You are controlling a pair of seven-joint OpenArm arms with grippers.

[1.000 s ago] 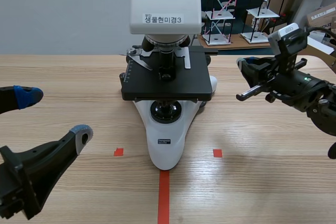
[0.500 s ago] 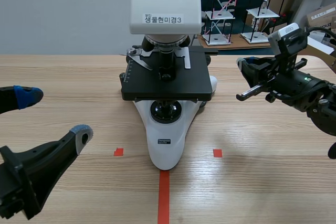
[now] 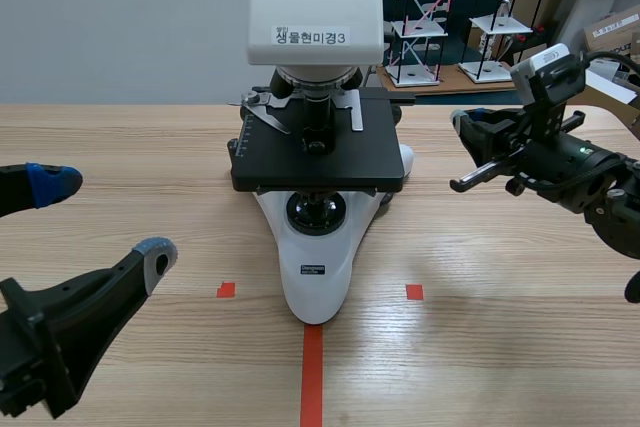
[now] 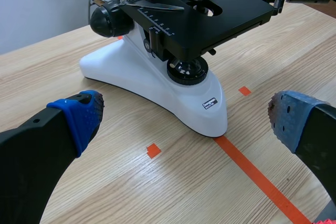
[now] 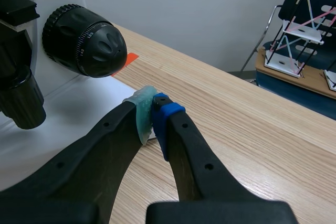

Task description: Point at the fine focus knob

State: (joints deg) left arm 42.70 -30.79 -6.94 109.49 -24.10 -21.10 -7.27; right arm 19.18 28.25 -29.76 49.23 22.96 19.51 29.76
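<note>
A white-and-black microscope [image 3: 315, 177] stands at the table's middle. In the right wrist view its black ribbed focus knob [image 5: 79, 40] projects from the white arm, with the smaller fine knob [image 5: 108, 44] as the end cap. My right gripper [image 5: 153, 113] is shut on nothing. Its tips are in the air above the table a short gap from that knob, aimed toward it without touching. In the scene view the right gripper [image 3: 462, 123] sits just right of the stage. My left gripper [image 3: 105, 217] hangs open at the near left, well clear of the microscope; its view shows the opposite knob [image 4: 107, 20].
The black stage [image 3: 318, 157] overhangs the white base [image 3: 315, 277]. Wire-frame models on a low bench [image 3: 440, 75] stand behind the table at the back right. Bare wood lies to both sides of the microscope.
</note>
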